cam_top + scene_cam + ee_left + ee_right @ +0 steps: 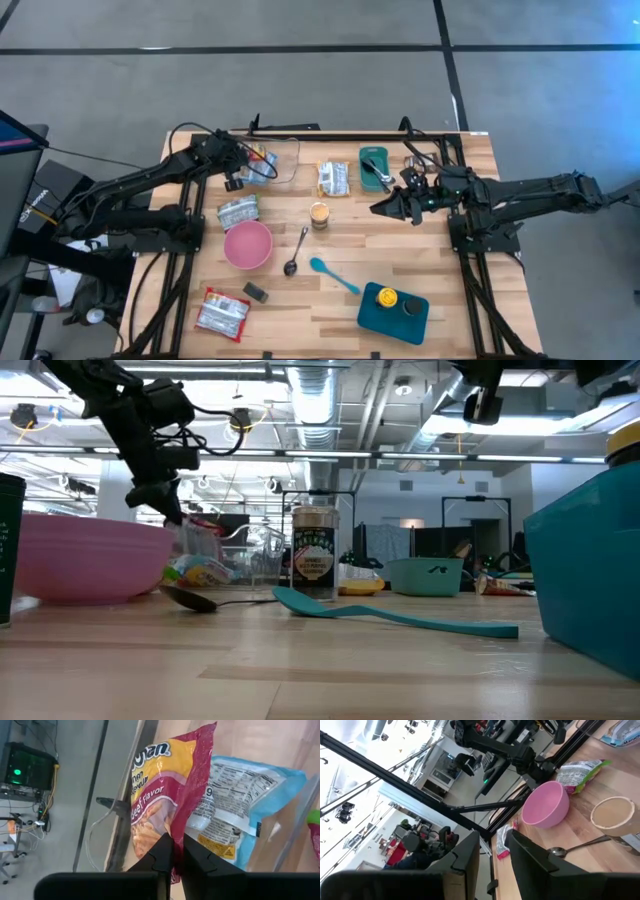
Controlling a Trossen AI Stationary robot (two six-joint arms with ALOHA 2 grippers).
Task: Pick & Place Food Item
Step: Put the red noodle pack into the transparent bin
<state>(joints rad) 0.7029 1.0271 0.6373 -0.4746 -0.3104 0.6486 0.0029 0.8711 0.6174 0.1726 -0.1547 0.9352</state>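
Note:
My left gripper (243, 168) is shut on a red and yellow noodle packet (160, 795) at the left end of a clear plastic container (280, 160) at the table's far left. A blue and white packet (245, 805) lies in the container behind it. In the low view the gripper (165, 505) hangs above the pink bowl's (85, 555) far side. My right gripper (378, 209) is open and empty, raised over the table right of the jar (319, 215); its fingers (470, 850) point toward the pink bowl (547, 805). My left gripper pinches the noodle packet's red sealed edge (176, 832) between its two fingers. The packet stretches away from the fingertips over the container's end. Whether its far part rests on the container, I cannot tell.
On the table lie a green and white packet (238, 211), a pink bowl (247, 244), a metal spoon (296, 252), a teal spatula (333, 275), a red and white packet (222, 313), a teal box (393, 308), another packet (333, 179) and a teal bin of utensils (375, 170).

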